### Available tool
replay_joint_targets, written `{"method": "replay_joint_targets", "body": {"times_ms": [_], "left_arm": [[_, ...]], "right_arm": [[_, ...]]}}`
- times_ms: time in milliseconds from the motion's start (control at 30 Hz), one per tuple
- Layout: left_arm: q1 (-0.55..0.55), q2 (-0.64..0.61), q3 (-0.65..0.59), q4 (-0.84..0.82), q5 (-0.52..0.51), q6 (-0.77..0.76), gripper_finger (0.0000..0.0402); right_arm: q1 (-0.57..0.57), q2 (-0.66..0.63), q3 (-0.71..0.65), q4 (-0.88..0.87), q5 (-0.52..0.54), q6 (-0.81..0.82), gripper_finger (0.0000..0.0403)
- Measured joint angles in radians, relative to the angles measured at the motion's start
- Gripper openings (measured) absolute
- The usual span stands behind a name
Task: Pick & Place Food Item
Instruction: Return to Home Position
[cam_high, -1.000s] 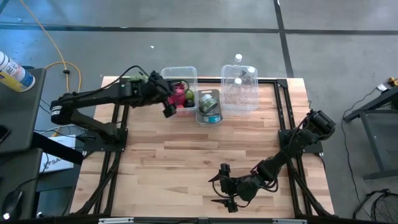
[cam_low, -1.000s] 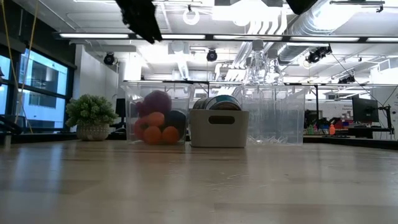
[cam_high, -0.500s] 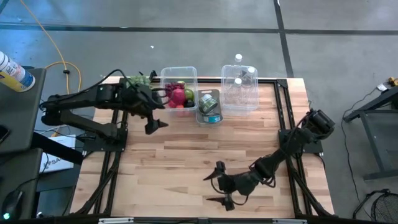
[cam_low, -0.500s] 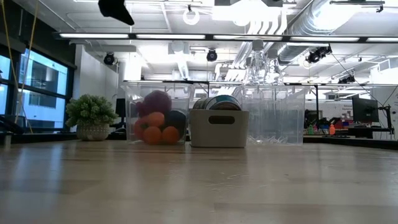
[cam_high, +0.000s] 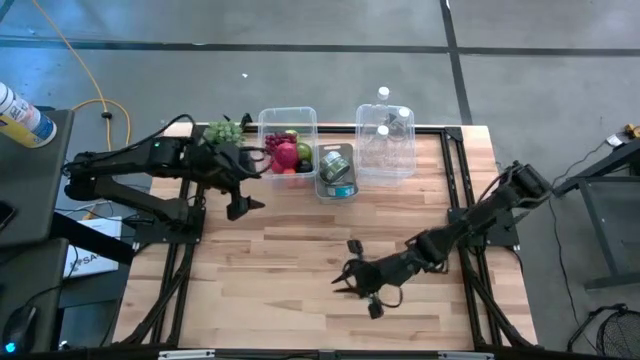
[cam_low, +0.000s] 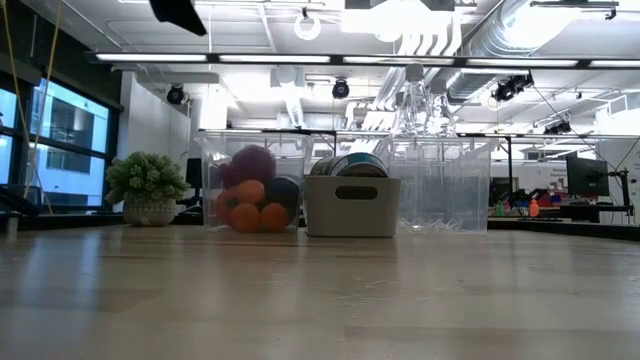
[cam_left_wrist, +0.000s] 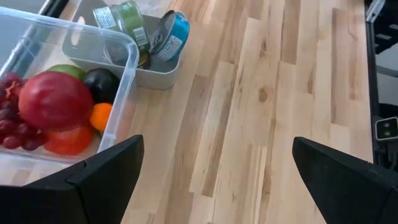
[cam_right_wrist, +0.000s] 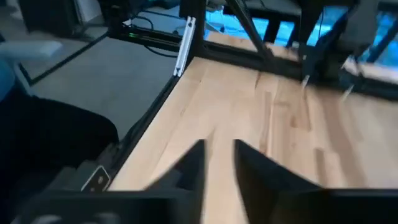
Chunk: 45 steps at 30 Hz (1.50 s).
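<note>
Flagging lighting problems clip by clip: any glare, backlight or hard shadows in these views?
Low view: ceiling lights glare behind the bins, so the gray bin shows its shaded side and the left hand is a black silhouette. High view: even light, soft shadows on the table. Left wrist view: evenly lit, slight sheen on the left transparent bin rim.

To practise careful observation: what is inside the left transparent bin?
The left transparent bin holds a pomegranate, dark grapes, an orange, a dark round fruit and something green. Whatever lies beneath them is covered.
</note>
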Motion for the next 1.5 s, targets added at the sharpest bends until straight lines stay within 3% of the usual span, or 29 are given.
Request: {"method": "replay_joint_targets", "body": {"times_ms": [100, 233, 400, 500, 567, 700, 833, 933, 1133, 1400, 1500], "left_arm": [[-0.003, -0.042, 0.0, 0.001, -0.019, 0.005, 0.0399], [-0.002, -0.091, 0.0, 0.077, 0.015, 0.044, 0.0399], [-0.003, -0.098, 0.0, 0.167, 0.265, 0.104, 0.0399], [-0.006, -0.087, 0.0, 0.228, 0.349, 0.102, 0.0399], [-0.011, -0.074, 0.0, 0.314, 0.35, 0.124, 0.0399], [-0.008, -0.064, 0.0, 0.417, 0.294, 0.336, 0.0399], [-0.005, -0.063, 0.0, 0.404, 0.18, 0.36, 0.0399], [-0.005, -0.063, 0.0, 0.377, 0.153, 0.363, 0.0388], [-0.042, -0.161, 0.0, 0.367, 0.21, 0.448, 0.0316], [-0.048, -0.326, -0.019, 0.298, 0.098, 0.407, 0.0178], [-0.048, -0.369, -0.057, 0.295, 0.08, 0.378, 0.0124]], "right_arm": [[-0.006, -0.077, 0.0, -0.099, -0.002, -0.07, 0.0014], [-0.017, -0.194, 0.0, -0.17, -0.003, -0.077, 0.0008], [-0.019, -0.327, 0.001, -0.301, -0.003, -0.108, 0.0003], [-0.021, -0.407, 0.001, -0.366, 0.001, -0.109, 0.0003], [-0.022, -0.458, 0.001, -0.4, 0.004, -0.108, 0.0004], [-0.022, -0.536, 0.001, -0.476, 0.006, -0.129, 0.0003], [-0.022, -0.58, 0.001, -0.549, 0.005, -0.156, 0.0003], [-0.022, -0.587, 0.001, -0.581, 0.028, -0.161, 0.0004], [-0.051, -0.639, 0.0, -0.624, 0.028, -0.207, 0.0003], [-0.088, -0.776, 0.0, -0.691, 0.02, -0.209, 0.0004], [-0.113, -0.818, -0.028, -0.64, 0.019, -0.208, 0.0004]]}}
